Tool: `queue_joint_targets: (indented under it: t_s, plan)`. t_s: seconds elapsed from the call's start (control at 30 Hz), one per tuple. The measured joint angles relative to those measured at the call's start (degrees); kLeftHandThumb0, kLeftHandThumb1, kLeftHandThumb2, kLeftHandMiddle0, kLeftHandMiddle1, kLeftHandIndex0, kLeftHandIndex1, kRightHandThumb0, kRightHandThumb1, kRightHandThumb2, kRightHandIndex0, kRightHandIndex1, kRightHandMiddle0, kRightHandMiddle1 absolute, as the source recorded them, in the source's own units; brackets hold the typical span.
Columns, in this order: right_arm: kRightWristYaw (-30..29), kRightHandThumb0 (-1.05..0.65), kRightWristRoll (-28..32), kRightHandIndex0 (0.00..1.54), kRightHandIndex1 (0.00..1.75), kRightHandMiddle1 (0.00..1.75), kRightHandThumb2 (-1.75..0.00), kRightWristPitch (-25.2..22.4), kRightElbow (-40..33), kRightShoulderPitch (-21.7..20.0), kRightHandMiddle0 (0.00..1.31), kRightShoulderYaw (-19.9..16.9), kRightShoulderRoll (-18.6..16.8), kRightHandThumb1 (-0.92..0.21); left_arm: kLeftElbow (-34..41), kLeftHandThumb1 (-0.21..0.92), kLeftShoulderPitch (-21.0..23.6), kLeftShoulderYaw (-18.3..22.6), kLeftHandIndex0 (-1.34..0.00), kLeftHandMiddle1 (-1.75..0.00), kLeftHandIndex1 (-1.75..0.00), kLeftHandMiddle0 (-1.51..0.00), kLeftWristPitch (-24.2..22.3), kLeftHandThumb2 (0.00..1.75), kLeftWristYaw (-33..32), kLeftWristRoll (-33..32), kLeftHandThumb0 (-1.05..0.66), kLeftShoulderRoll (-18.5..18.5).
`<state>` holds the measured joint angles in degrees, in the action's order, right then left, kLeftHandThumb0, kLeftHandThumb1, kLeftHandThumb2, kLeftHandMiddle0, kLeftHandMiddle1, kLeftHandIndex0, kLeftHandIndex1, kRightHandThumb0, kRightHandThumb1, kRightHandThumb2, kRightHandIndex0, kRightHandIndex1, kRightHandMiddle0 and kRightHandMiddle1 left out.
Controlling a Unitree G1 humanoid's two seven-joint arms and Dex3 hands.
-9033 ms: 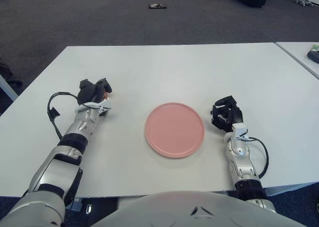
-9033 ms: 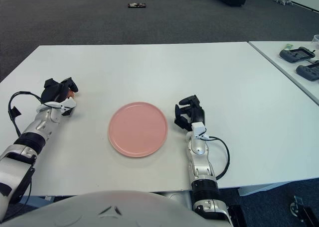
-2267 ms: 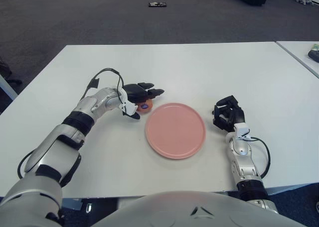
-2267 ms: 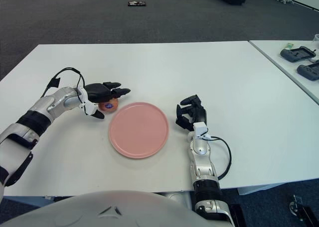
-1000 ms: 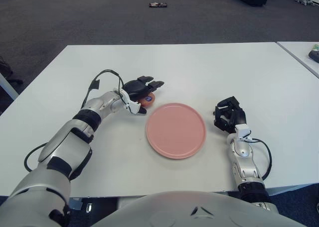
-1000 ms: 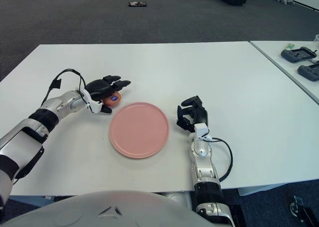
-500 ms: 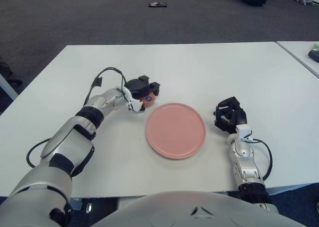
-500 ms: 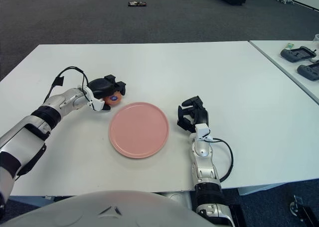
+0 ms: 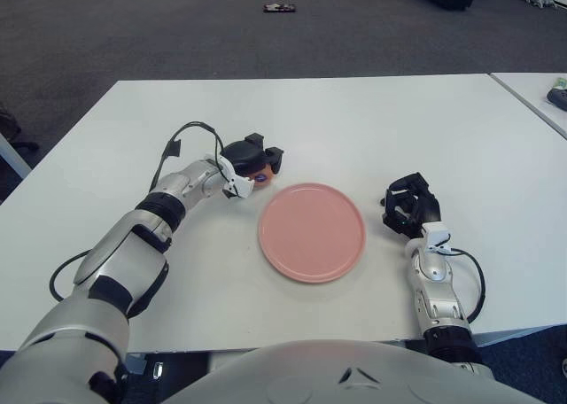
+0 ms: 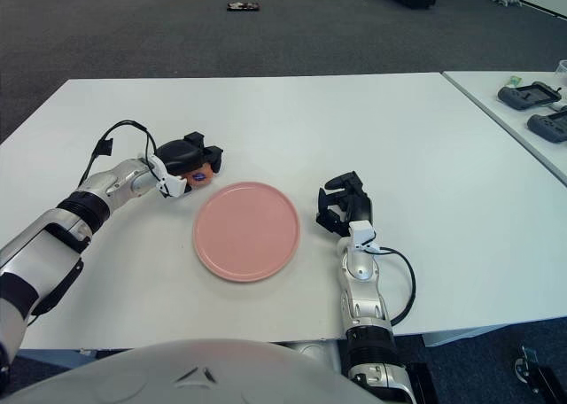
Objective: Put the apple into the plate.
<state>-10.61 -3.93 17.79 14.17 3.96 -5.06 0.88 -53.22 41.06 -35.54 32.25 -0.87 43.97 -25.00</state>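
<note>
The apple (image 9: 258, 174) is small and reddish-orange with a dark sticker. My left hand (image 9: 251, 160) has its black fingers curled over it, just off the far left rim of the pink plate (image 9: 312, 230). The apple is mostly covered by the fingers and I cannot tell whether it is off the table. It also shows in the right eye view (image 10: 197, 174). My right hand (image 9: 409, 207) rests on the table to the right of the plate, its fingers curled and holding nothing.
The white table (image 9: 354, 120) stretches far behind the plate. A second table (image 10: 523, 112) at the right carries dark devices (image 10: 529, 96). A small dark object (image 9: 279, 11) lies on the carpet far behind.
My left hand has closed its fingers over the apple and moved sideways toward the plate rim. The right hand has not moved.
</note>
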Motion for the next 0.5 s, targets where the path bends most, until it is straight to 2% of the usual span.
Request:
queue_joint_targets:
  t_s: [0.5]
  plan:
    - [-0.1, -0.41, 0.0, 0.56, 1.42, 1.75, -1.03, 0.0, -0.3, 0.2, 0.43, -0.5, -0.2, -0.55, 2.3, -0.10, -1.0, 1.4, -0.70, -1.61, -1.75, -0.97, -3.4, 1.75, 3.2, -2.1, 0.00, 0.1]
